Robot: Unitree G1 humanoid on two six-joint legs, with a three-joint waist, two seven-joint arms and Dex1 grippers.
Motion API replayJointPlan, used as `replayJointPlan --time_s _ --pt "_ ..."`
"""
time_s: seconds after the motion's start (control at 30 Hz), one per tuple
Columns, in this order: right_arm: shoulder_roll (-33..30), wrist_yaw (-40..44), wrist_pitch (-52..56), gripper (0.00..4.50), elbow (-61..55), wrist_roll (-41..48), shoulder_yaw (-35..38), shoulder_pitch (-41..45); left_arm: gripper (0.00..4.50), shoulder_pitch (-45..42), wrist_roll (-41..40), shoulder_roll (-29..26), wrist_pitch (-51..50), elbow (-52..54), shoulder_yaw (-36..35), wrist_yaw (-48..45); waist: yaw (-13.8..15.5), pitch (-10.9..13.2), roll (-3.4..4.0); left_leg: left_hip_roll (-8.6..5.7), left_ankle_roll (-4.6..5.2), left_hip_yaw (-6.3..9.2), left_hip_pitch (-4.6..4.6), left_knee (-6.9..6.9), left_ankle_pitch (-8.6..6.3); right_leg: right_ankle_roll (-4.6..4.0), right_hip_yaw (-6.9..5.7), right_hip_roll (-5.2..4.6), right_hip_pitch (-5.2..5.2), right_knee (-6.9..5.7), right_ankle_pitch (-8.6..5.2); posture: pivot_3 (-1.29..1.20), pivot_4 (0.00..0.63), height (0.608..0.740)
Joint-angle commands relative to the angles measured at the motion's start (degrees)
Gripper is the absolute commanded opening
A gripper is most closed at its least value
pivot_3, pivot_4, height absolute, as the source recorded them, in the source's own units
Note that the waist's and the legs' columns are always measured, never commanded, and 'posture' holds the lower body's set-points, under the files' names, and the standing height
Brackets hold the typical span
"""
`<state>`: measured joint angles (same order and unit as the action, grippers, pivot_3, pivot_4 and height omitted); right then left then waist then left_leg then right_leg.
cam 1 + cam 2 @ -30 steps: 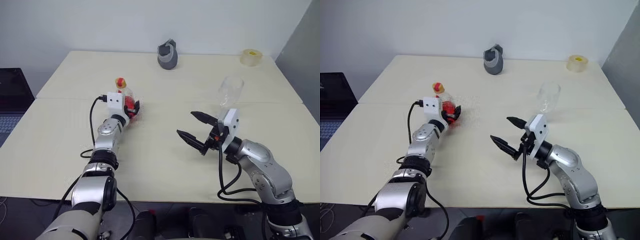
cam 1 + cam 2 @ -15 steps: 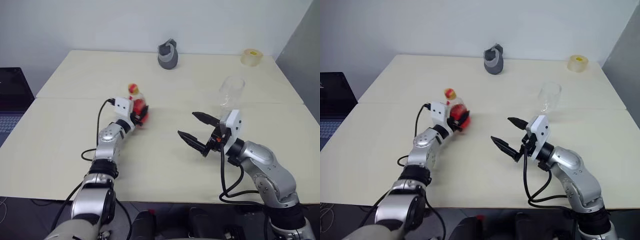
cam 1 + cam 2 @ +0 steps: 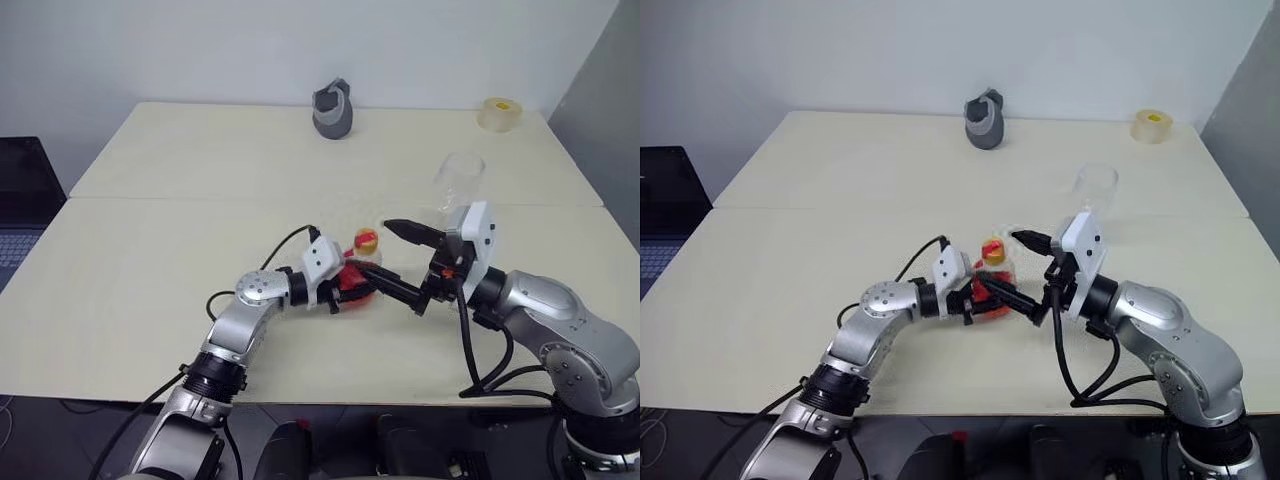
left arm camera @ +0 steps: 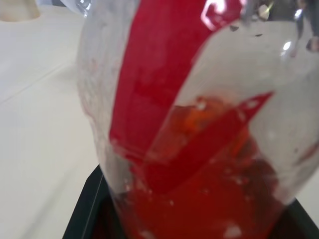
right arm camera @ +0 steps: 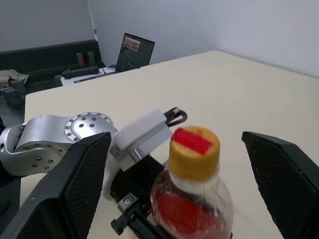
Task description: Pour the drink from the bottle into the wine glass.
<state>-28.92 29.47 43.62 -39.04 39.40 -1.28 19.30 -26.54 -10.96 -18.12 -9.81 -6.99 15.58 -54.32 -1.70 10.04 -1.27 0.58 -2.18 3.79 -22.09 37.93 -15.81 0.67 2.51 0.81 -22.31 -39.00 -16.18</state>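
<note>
Left claw [image 3: 352, 287] is clamped around the bottle's [image 3: 362, 272] belly, bottle upright, cap [image 3: 367, 239] on top, held mid-table just in front of the glass [image 3: 459, 181]. Right claw [image 3: 400, 262] stands wide apart, one finger either side of the bottle's neck, gripping nothing. My read: this is the handover or uncapping step, with pouring not yet begun; the glass is empty, standing just behind the right claw. Next move looks like closing those right fingers on the cap and twisting it off while the left holds firm — alignment matters, because the cap is small and the bottle squat. Now the views: the right wrist camera shows the yellow cap with its red patch dead centre between its two black fingers [image 5: 84, 186], plus the left wrist's white block beyond the bottle. Left wrist camera gets the drink [image 4: 199, 209] pooled red low in the body and the red label band. Head views add the glass, the grey cup [image 3: 333, 108] and the tape [image 3: 499, 113] far behind the bottle.
</note>
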Motion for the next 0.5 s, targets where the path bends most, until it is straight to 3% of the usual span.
replayJointPlan --time_s 0.03,0.33,0.43,0.5 --pt "-0.62 -0.25 -0.23 4.50 -1.06 -0.65 -0.47 1.30 1.95 -0.88 -0.14 0.01 1.04 2.19 -0.17 -0.46 0.03 0.00 0.00 0.00 0.00 0.00 0.00 0.00 0.00 0.00 0.00 0.00 0.00 0.00 0.00 0.00 0.150 0.740" --pt "-0.12 -0.16 -2.07 4.50 1.50 -4.64 -2.67 2.36 1.95 -1.03 0.44 -0.04 1.62 1.69 -0.01 -1.09 0.03 0.00 0.00 0.00 0.00 0.01 0.00 0.00 0.00 0.01 -0.01 0.00 0.00 0.00 -0.01 0.00 0.150 0.740" --pt "0.23 0.17 -2.63 3.89 2.17 -5.55 -3.00 2.54 1.95 -0.87 0.64 -0.06 1.67 1.80 -0.04 -1.26 0.03 0.00 0.00 0.00 0.00 -0.01 0.00 0.00 0.00 0.01 -0.01 0.00 0.00 0.01 0.00 0.00 0.150 0.740" --pt "0.36 0.39 -2.97 3.15 2.69 -6.03 -3.18 2.59 1.95 -0.85 0.79 -0.06 1.73 1.80 -0.05 -1.35 0.04 0.00 0.00 0.00 0.00 0.01 -0.01 0.00 0.00 0.01 -0.01 0.00 0.00 0.01 0.00 0.00 0.150 0.740"
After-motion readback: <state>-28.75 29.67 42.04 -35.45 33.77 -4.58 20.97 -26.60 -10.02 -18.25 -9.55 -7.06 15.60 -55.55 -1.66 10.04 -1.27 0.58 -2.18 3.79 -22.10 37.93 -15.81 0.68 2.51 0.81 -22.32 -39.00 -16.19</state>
